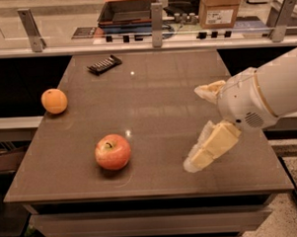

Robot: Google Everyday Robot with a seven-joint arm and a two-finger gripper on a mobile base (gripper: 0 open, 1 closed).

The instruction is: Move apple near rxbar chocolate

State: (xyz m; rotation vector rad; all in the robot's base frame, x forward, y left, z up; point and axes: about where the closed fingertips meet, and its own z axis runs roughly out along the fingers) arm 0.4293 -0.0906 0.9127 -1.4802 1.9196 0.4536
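The red apple [113,151], with a yellowish patch around its stem, sits on the brown table [158,105] near the front left. The rxbar chocolate [104,64], a dark flat bar, lies at the far left of the table. My gripper [194,129] reaches in from the right over the table's front right part, to the right of the apple and apart from it. Its two cream fingers [211,146] are spread apart and hold nothing.
A small orange [54,101] sits at the table's left edge between the apple and the bar. Behind the table runs a railing with posts [157,24]; beyond it are a dark tray [129,10] and a cardboard box [221,7].
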